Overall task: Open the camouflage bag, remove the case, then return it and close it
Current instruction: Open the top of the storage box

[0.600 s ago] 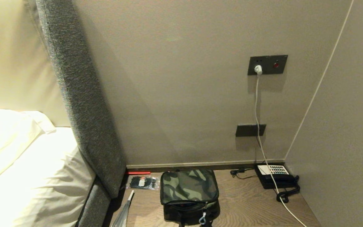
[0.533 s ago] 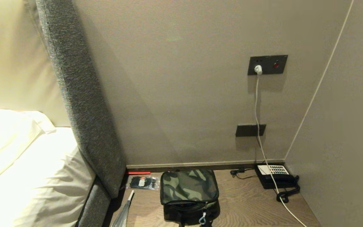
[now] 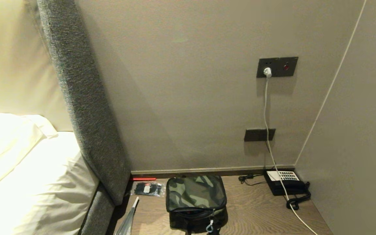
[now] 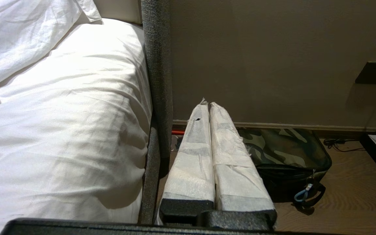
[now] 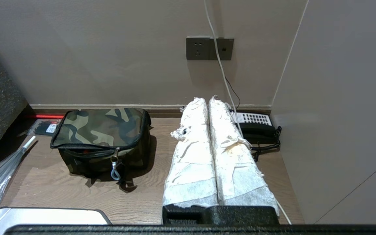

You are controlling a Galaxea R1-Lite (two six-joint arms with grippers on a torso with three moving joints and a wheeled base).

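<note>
The camouflage bag [image 3: 195,199] sits on the wooden bedside table, lid down, its front zipper slightly agape with a light blue clip [image 3: 210,226] hanging at the front. It also shows in the left wrist view as the bag [image 4: 282,153] and in the right wrist view as the bag [image 5: 101,133]. The case is hidden from view. My left gripper [image 4: 208,103] is shut and empty, held back from the bag near the bed side. My right gripper [image 5: 208,98] is shut and empty, over the table between bag and telephone. Neither arm appears in the head view.
A black telephone [image 3: 287,182] with a coiled cord stands at the right by the side wall. A white cable [image 3: 266,107] hangs from the wall socket. A packet of black cable ties [image 3: 148,188] lies left of the bag. The grey headboard [image 3: 83,107] and bed [image 3: 28,182] border the left.
</note>
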